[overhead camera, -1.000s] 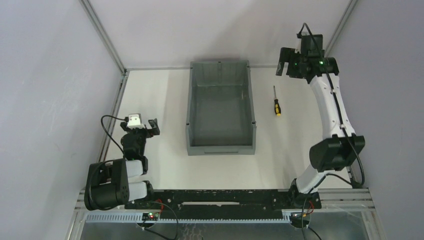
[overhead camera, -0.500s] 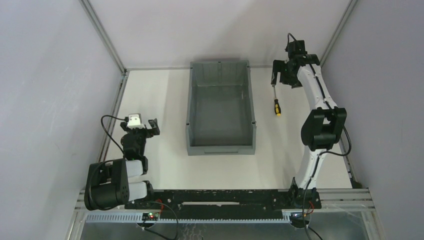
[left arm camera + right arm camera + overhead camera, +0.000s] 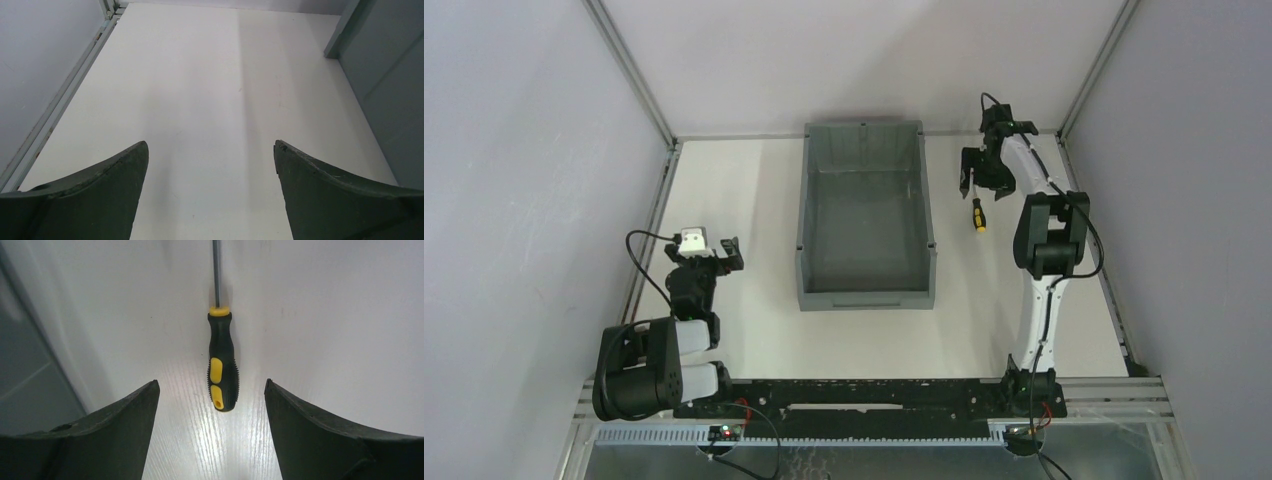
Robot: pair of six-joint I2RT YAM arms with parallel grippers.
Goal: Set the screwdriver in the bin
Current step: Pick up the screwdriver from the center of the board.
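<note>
The screwdriver [image 3: 977, 214], with a yellow-and-black handle and a thin shaft, lies flat on the white table just right of the grey bin [image 3: 864, 225]. My right gripper [image 3: 974, 188] hovers over its handle end, open and holding nothing. In the right wrist view the screwdriver [image 3: 222, 370] lies lengthwise ahead of the right gripper [image 3: 211, 385], its handle butt close to the gap between the fingertips and untouched. A bin wall [image 3: 20, 365] shows at the left. My left gripper [image 3: 730, 252] rests open at the near left, and in its own view the left gripper [image 3: 211, 145] has only bare table between its fingers.
The enclosure's back wall and metal corner posts [image 3: 1084, 75] stand close behind the right arm. The bin's outer wall [image 3: 390, 75] rises to the right of the left gripper. A frame rail [image 3: 60, 105] runs along the table's left edge.
The right arm has folded inward and come down from the back right corner to just over the screwdriver, its jaws narrowing a little. The left arm has not moved.
</note>
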